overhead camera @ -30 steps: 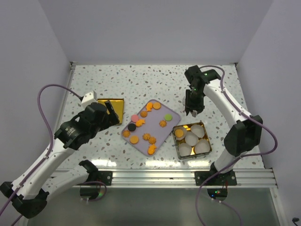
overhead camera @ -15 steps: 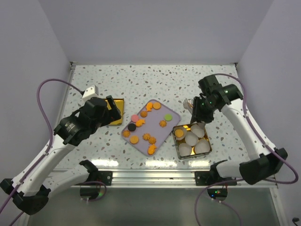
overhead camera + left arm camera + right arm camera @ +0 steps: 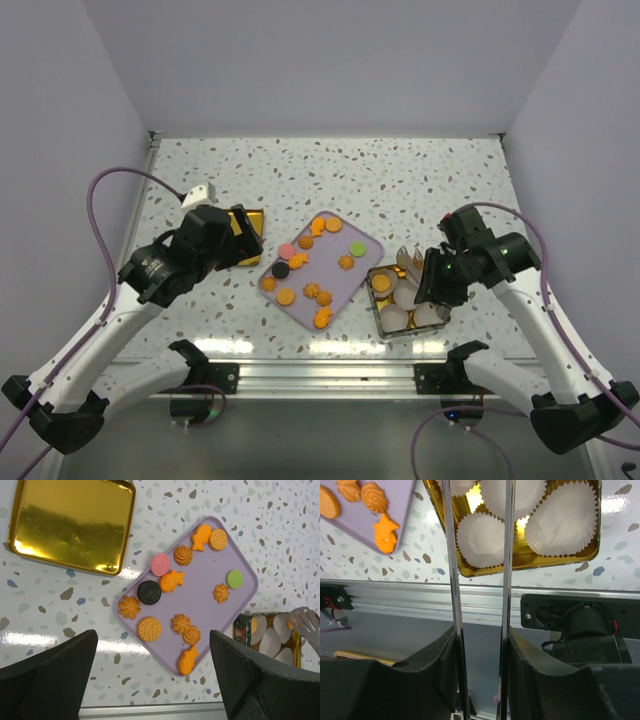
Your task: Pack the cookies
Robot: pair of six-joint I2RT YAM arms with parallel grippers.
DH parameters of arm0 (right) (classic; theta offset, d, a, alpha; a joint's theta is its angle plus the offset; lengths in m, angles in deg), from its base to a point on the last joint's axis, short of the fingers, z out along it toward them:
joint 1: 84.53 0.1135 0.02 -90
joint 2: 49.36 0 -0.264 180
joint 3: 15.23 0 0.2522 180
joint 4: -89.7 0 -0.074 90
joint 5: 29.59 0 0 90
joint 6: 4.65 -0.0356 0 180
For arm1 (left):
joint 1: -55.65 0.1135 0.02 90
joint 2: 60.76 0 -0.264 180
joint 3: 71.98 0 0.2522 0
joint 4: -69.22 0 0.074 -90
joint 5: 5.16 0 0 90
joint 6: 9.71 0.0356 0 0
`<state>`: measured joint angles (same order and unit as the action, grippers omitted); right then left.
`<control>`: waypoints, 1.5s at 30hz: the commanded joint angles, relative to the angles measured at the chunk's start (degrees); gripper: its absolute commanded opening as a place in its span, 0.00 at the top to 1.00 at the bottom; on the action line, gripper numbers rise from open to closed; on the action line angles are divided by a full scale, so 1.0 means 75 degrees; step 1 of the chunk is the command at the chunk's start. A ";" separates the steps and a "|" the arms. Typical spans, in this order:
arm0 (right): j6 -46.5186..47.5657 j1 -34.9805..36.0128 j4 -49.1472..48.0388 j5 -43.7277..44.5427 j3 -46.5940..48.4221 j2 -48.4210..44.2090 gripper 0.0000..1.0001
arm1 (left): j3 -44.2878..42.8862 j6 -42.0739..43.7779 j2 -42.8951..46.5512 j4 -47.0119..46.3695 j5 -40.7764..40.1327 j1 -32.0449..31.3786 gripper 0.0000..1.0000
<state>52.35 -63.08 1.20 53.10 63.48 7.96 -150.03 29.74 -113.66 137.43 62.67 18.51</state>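
Pale lilac walls close in a white speckled table [image 3: 330,170]. At its middle, set at a slant, lies a lavender tray [image 3: 200,575], and on it are nearly all the cookies [image 3: 171,580]: orange swirls, dotted rounds and fish-like shapes. A pink one [image 3: 160,564] and a black one [image 3: 149,592] sit towards the tray's left side and a green one [image 3: 234,578] towards its right. One more orange cookie [image 3: 381,283] sits in the gold tin [image 3: 522,555], which stands just to the right of the tray. It is in the tin's far left corner, among white paper cups [image 3: 482,539] that fill the rest. A gold lid [image 3: 70,525] lies flat to the left of the tray, apart from it.

The left end effector [image 3: 154,645] hovers above the table near the lid and the tray's left end, its fingers spread wide with nothing between them. The right end effector [image 3: 481,650] hangs over the near right part of the tin, pinching a pair of metal tongs [image 3: 452,580]. Its fingers press on the outer sides of the two blades, which stand a little apart (the blades run past the top of the right wrist view, so their tips do not show there). In the top view the tongs reach from it towards the tin's far edge.
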 commanded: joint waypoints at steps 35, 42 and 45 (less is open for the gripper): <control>-0.0207 -0.0013 0.1577 -0.0478 -0.1383 -0.1631 0.53 | 0.0627 -0.0995 0.1159 0.0297 0.0449 0.0054 0.02; -0.0160 -0.0013 0.1495 -0.0642 -0.0692 -0.1163 0.53 | 0.0674 -0.1019 0.1276 0.0450 0.0367 0.0054 0.02; -0.0124 -0.0013 0.1366 -0.0724 -0.0364 -0.0871 0.53 | 0.0709 -0.1019 0.1300 0.0450 0.0343 0.0043 0.02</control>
<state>50.89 -63.08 1.46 50.04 57.12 -0.11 -145.01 22.75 -104.37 140.32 66.43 18.51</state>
